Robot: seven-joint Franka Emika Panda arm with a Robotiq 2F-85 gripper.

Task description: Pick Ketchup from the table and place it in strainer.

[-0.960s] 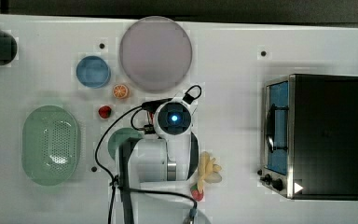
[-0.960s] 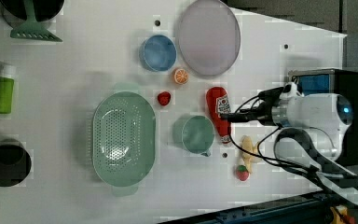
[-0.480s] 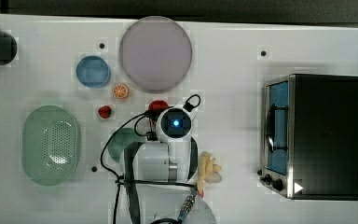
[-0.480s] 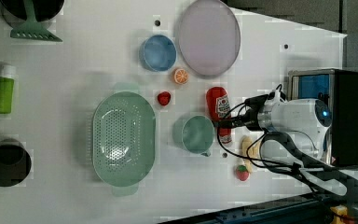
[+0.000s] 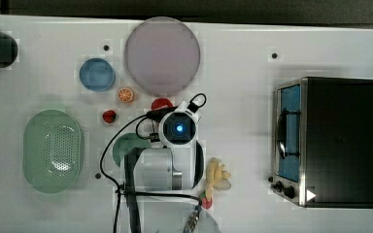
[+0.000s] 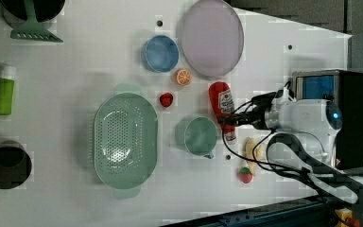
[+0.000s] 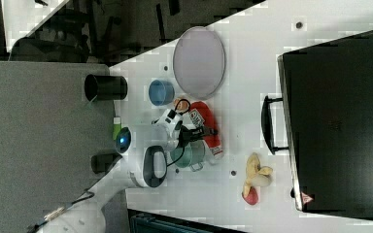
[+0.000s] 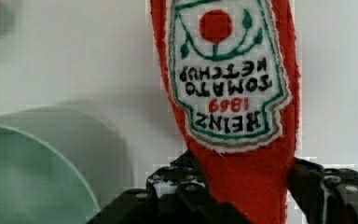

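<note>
Red Ketchup (image 8: pixel 233 93) just coming up off white desk (image 6: pixel 75 71), label up, narrow end between the black fingers (image 8: pixel 317 186) of the claw (image 8: pixel 242 186). Pressed from both sides in the wrist view, so claw closed around the bottle, bottle starting to lift.

Hard to read:
- Cap end lost behind the claw and cut by the frame edge in the wrist view.
- Under the arm (image 5: pixel 177 128) in the top view, bar a small red tip (image 5: pixel 161 103) peeking out on the plate (image 5: pixel 161 56) side of the claw.
- Crossed by black cables in the left view (image 6: pixel 221 101), fingertips (image 6: pixel 234 120) a dark blur there.
- Half covered by the claw in the right view (image 7: pixel 206 121).

Mug (image 6: pixel 197 136) just beside the claw, cropped to a pale green curve in the wrist view (image 8: pixel 28 177). Strainer (image 6: pixel 125 137) well apart from the claw, beyond the mug, nothing inside.

Against a second ago: then above the bottle with fingers wide; now down over its narrow end, fingers drawn in. Bottle shifted a little, mug and strainer unmoved.
</note>
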